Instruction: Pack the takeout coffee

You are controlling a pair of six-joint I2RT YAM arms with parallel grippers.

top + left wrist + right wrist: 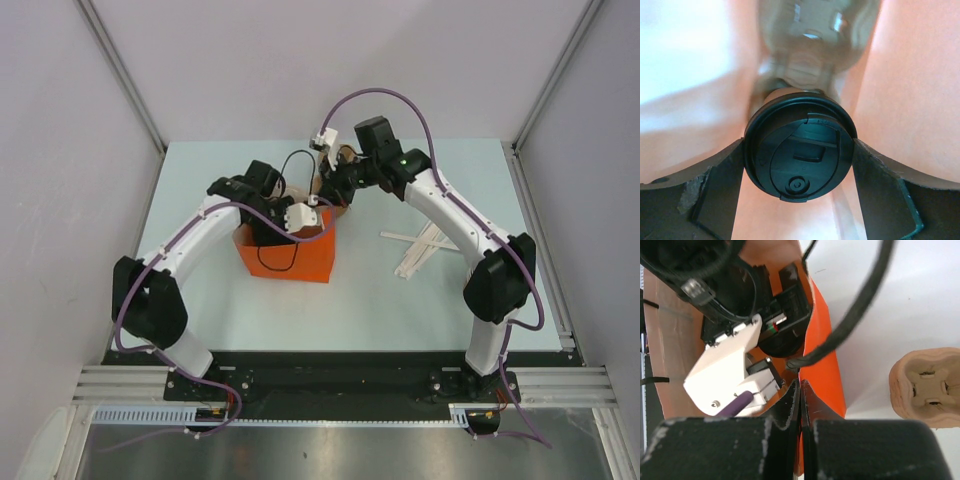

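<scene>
— While the left jaws clasp the coffee (799, 150) by its lid (790, 172), one finger against each side, how much can go wrong?

— Plenty, I think. The cup hangs inside the orange bag (300, 262), with the walls close on both sides. I cannot see its base or whether it is down on the bottom. Let go too high and it drops and tips, and the lid may pop.

— And the grip itself?

— It is on the lid's rim only, from what the left wrist view shows. A lid can slip off a cup, so a jerk could part them.

— What holds the bag open?

— The right jaws are shut on the bag's rim, pinching the orange wall between them. If that pinch slides off, the wall could fold in on the left arm. If it pulls too hard, the paper may tear or the bag may drag across the tabletop (400, 300).

— Anything else in the bag?

— Past the cup there is a pale, blurred shape, and I cannot tell what it is. Otherwise there is only the cup and the left arm's wrist with its cable, which could snag the rim on the way out.

— The carrier (926, 386)?

— It is on the tabletop beside the bag, apart from it, and the pockets I can see are empty. So nothing in the bag would steady the cup.
</scene>
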